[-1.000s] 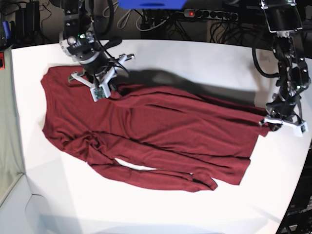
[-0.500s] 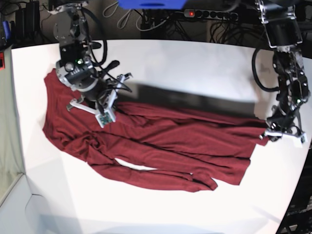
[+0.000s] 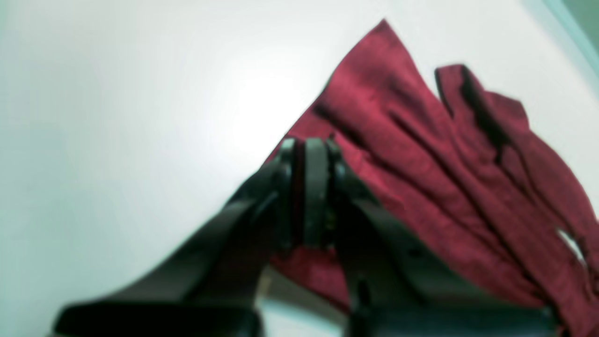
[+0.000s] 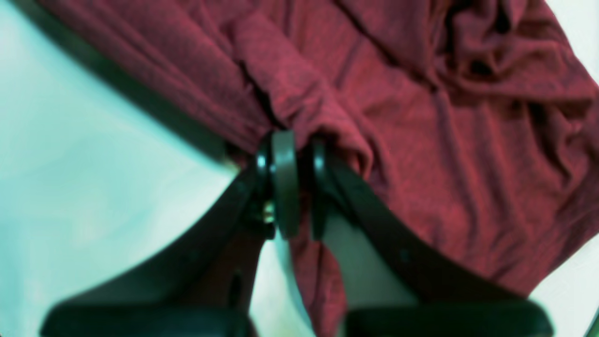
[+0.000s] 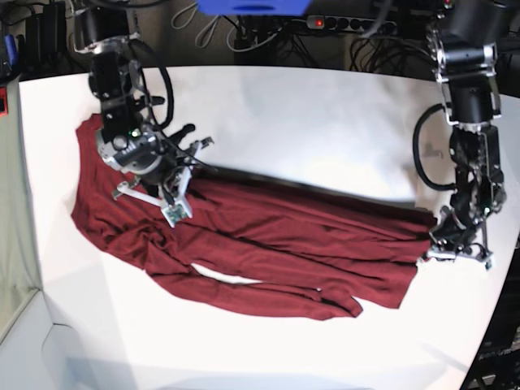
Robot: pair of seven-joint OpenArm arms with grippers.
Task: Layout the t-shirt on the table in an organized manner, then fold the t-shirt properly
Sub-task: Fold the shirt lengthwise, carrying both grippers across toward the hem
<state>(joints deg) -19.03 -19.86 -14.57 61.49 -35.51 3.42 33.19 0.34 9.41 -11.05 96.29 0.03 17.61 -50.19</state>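
Your left pincer and right pincer each clamp the wrinkled maroon fabric t-shirt. Bunched folds lower left may set crooked on the white matte table if you lower unevenly.

A: Where does the t-shirt lie?

B: On the table, stretched left to right across its middle in the base view.

A: And the arms?

B: The right gripper sits on its upper left edge, the left gripper at its right end.
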